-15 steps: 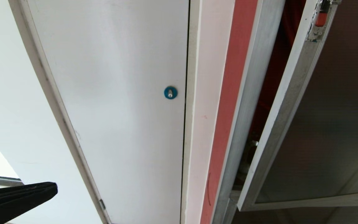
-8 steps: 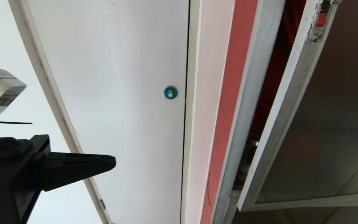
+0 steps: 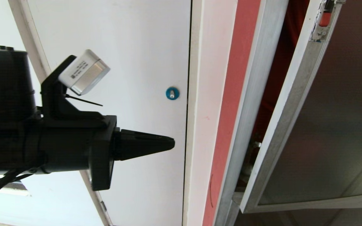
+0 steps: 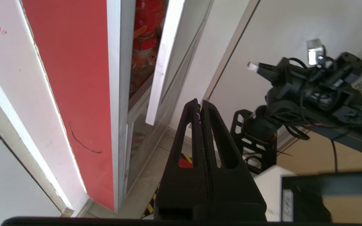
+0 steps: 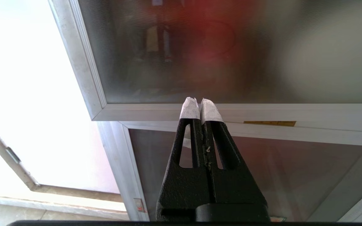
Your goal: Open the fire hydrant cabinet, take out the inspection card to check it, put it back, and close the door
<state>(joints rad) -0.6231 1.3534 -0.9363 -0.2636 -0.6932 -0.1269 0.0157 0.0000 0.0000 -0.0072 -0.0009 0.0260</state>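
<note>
Now the left gripper sits in front of the white panel door, its black fingers pressed together into one narrow wedge with nothing between them — the left wrist view shows the two tips meeting along a single seam. That wedge points level across the head view toward the fire hydrant cabinet, which lies off to the gripper's right, past the pale wall strip and the red band beside it.

The door of the cabinet stands ajar — its aluminium edge runs long and steep from the red latch at the top down to the lower corner near the bottom of the view, and a dark gap with red inside shows between that edge and the frame. The door's long axis lies roughly crosswise to the way the gripper points, so a sideways reach would likely meet the edge broadside. Gripper and door are well apart, not touching.

The right gripper, white-taped tips closed and empty, hangs close before the door's tinted glass. By position it looks the nearer arm. The inspection card is partly visible at the right edge of the head view.
</note>
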